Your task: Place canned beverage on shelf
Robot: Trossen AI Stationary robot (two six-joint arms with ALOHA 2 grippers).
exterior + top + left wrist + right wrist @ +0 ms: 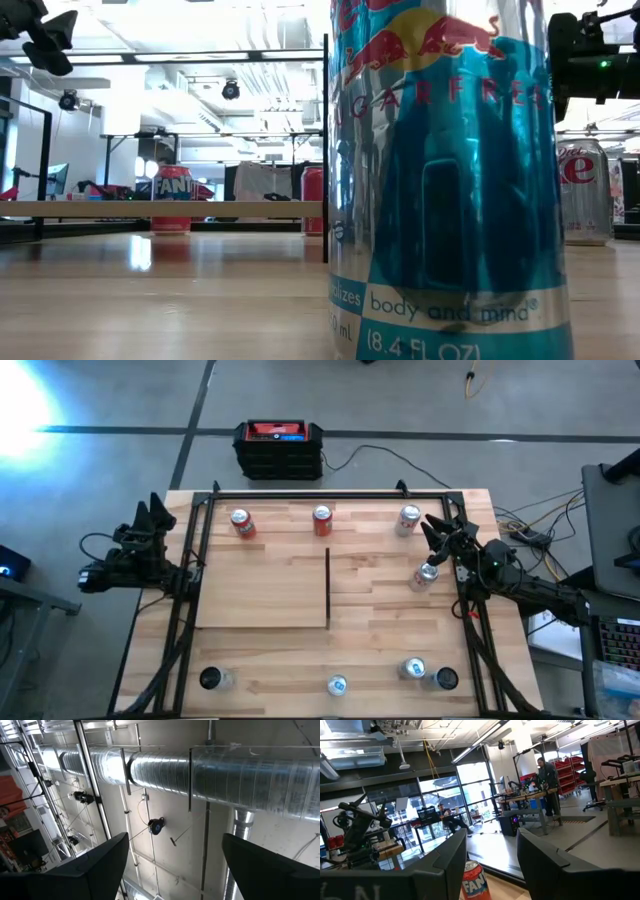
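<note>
Shelf [262, 588] bare; right gripper [436, 536] spread beside silver can [427, 574]

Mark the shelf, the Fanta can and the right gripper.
shelf [262, 590]: high view, bare middle of the board.
Fanta can [172, 196]: low view, its orange label.
right gripper [437, 538]: high view, between its fingertips above a silver can.

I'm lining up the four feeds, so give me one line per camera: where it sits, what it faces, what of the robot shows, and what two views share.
High view: overhead, looking straight down on the shelf; both arms show, right gripper by a silver can.
Low view: at tabletop height, behind a Red Bull Sugarfree can, facing the room.
Left wrist view: aimed up at a ceiling duct; own fingers apart.
Right wrist view: level, own fingers apart.
Shared: the Fanta can appears in low and right wrist.
</note>
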